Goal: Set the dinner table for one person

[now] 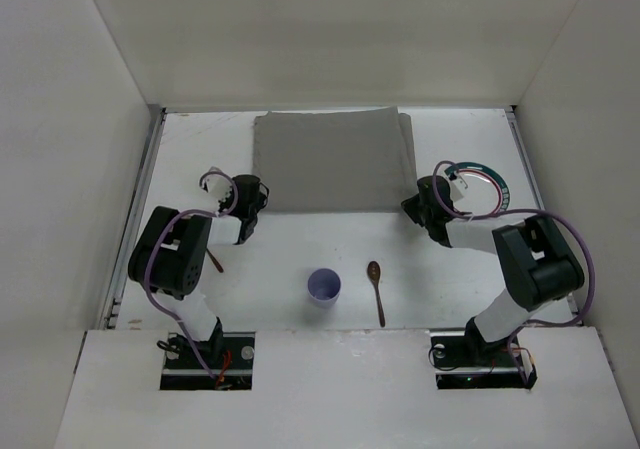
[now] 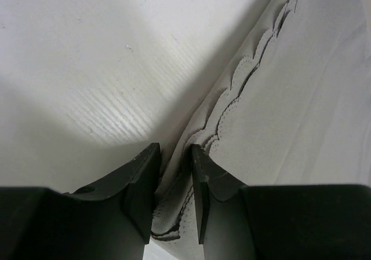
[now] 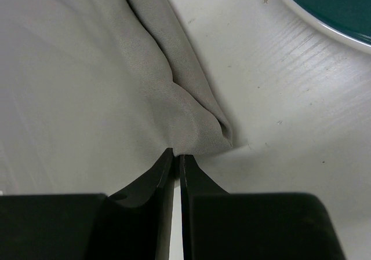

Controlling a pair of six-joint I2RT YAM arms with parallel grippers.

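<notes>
A grey cloth mat (image 1: 333,161) lies flat at the back middle of the white dinner table (image 1: 280,269). My left gripper (image 1: 250,209) is at the mat's near left corner. In the left wrist view its jaws (image 2: 175,150) stand narrowly apart, with the mat's scalloped edge (image 2: 232,98) bunched between them. My right gripper (image 1: 418,209) is at the near right corner. In the right wrist view it (image 3: 176,153) is pinched shut on a puckered fold of the mat (image 3: 191,115). A white plate with a teal rim (image 1: 487,191) lies just right of the mat, partly under the right arm.
A lilac cup (image 1: 323,287) stands at the near middle, and a wooden spoon (image 1: 377,289) lies to its right. A thin reddish-brown utensil (image 1: 213,260) lies by the left arm, partly hidden. Metal rails (image 1: 135,219) and white walls close in both sides.
</notes>
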